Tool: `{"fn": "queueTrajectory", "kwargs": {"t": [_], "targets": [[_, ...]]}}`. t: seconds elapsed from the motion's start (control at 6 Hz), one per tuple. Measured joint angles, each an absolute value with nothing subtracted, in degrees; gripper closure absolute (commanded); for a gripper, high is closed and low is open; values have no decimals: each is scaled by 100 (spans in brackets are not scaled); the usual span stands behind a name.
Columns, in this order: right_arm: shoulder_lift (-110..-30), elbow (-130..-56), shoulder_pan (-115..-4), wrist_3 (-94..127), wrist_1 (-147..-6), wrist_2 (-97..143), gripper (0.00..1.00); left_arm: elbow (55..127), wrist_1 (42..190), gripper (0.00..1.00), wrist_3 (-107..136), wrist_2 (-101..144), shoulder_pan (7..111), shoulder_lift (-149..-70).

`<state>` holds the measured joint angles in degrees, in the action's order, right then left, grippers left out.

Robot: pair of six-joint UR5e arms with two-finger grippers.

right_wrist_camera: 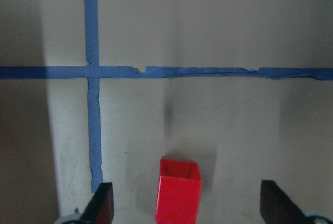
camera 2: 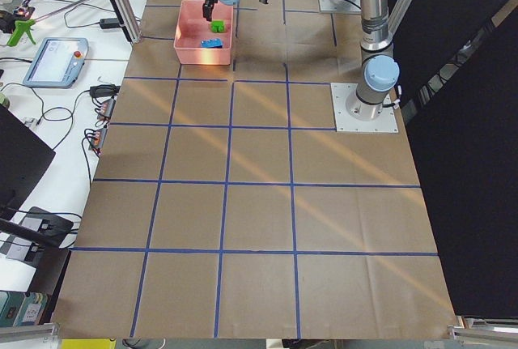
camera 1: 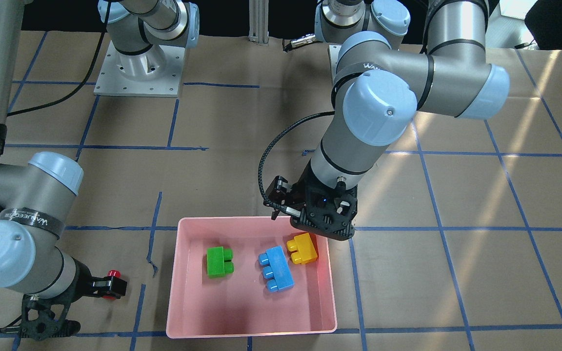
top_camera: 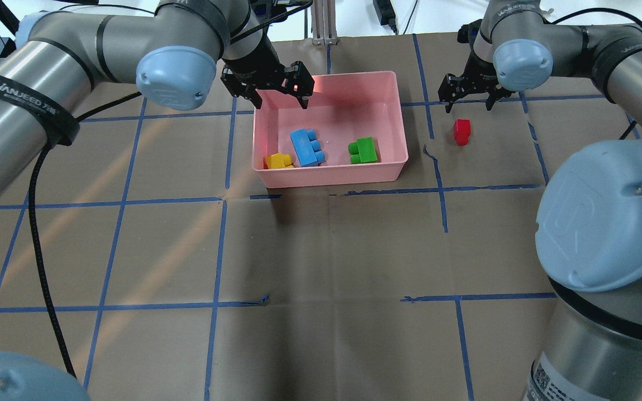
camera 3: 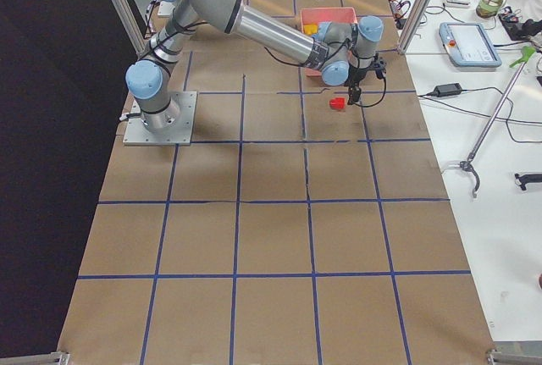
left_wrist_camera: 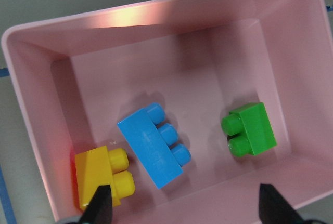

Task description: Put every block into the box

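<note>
I see green block (top_camera: 364, 150), blue block (top_camera: 305, 147), yellow block (top_camera: 278, 161) inside the pink box (top_camera: 393, 83); red block (top_camera: 461, 131) on the worktop (top_camera: 326, 250) to its right; left jaws wide apart, empty, over the box; right jaws likewise over red block.

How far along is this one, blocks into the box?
Done: the green block, blue block and yellow block lie in the pink box. In hand: nothing gripped; the right gripper hangs open over the red block on the table, the left gripper open over the box. Left: the red block.
</note>
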<state>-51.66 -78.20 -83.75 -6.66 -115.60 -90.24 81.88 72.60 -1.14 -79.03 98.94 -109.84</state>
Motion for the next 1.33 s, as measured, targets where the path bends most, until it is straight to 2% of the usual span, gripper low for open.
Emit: {"fn": "queueTrajectory", "kwargs": {"t": [0.17,0.33,0.67,0.83,1.33], "targets": [[-5132,-7964,-8371,-646,-11581,-9032,15,8191,7895,0,-135,-8014,9735,-10578],[-5120,-8043,-8368,-620,-11589,-9032,44,8224,8511,0,-171,-8142,9560,-10167],[-5079,-8089,-8367,-561,-11586,-9027,82,8311,9381,0,-199,-8497,9403,-9591],[-5068,-8101,-8367,-553,-11585,-9021,86,8393,9672,0,-201,-8792,9382,-9474],[-5416,-7819,-8361,-571,-11405,-9010,85,8580,9800,0,-205,-8926,9129,-9247]]}}
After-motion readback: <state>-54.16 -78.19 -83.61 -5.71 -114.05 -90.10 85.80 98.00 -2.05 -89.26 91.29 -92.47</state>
